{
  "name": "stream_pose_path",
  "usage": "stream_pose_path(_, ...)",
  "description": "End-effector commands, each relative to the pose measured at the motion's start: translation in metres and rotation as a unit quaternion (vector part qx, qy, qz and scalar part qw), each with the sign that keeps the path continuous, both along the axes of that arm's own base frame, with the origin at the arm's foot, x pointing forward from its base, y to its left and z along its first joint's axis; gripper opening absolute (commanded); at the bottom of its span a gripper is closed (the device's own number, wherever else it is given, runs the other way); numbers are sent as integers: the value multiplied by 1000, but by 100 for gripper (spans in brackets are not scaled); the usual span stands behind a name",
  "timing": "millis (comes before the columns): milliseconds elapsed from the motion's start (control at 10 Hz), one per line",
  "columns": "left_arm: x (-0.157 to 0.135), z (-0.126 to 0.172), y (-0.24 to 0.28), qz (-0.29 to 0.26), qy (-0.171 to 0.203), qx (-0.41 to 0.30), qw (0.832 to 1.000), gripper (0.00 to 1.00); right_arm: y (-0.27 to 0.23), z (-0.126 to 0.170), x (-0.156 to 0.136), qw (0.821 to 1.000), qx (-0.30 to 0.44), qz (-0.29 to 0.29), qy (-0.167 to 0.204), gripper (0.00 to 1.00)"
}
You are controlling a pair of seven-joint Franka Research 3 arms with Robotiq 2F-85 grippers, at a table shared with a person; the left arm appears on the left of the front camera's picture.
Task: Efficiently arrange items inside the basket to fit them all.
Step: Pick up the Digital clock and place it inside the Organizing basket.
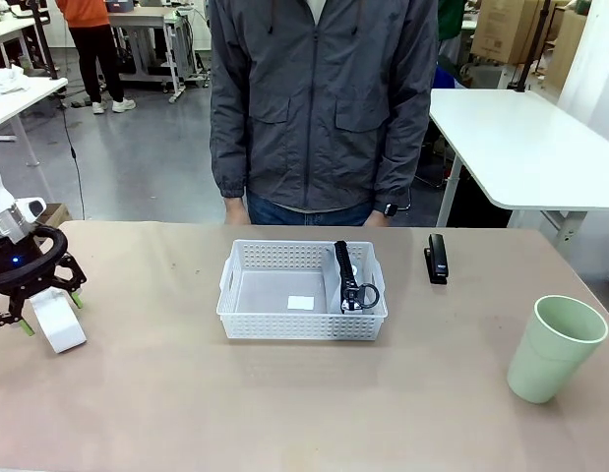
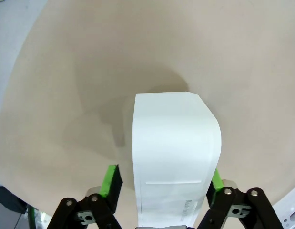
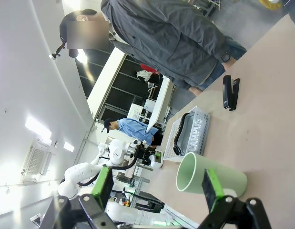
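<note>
If later carried low, could knock the small white rectangular box, between left hand's closing fingers at 9 o'clock, against the white plastic lattice basket, right hand open.

No legible text anywhere. The white box has a short line of grey print at its near end, too small and skewed to read. The basket has a small white patch on its floor with no readable print.
</note>
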State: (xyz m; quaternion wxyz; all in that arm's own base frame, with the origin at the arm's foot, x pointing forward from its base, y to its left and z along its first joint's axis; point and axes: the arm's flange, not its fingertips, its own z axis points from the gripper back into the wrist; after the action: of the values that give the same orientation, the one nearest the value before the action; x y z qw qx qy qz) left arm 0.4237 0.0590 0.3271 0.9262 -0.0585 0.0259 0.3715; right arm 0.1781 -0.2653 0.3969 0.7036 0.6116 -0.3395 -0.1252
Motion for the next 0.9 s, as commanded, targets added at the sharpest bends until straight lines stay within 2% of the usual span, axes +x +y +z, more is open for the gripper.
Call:
stream_pose_path(0, 4, 2, 2, -6, 1, -9, 1000, 0, -1, 2, 3, 1000, -2, -3, -17, 100)
stream_pose_path(100, 4, 2, 3, -5, 0, -6, 1000, 37, -1, 2, 3, 1000, -2, -3, -17, 100)
stream_pose_path(200, 4, 2, 3, -4, 0, -6, 1000, 0, -1, 2, 3, 1000, -2, -3, -17, 100)
stream_pose_path(400, 3, 5, 3, 2, -12, -4, 1000, 0, -1, 2, 3, 1000, -2, -3, -17, 100)
stream_pose_path(600, -7, 20, 3, -4, -33, -16, 999, 0, -1, 2, 3, 1000, -2, -3, -17, 100)
stream_pose_path(800, -28, 75, 0, -63, -43, -98, 992, 0, -1, 2, 3, 1000, -2, -3, -17, 100)
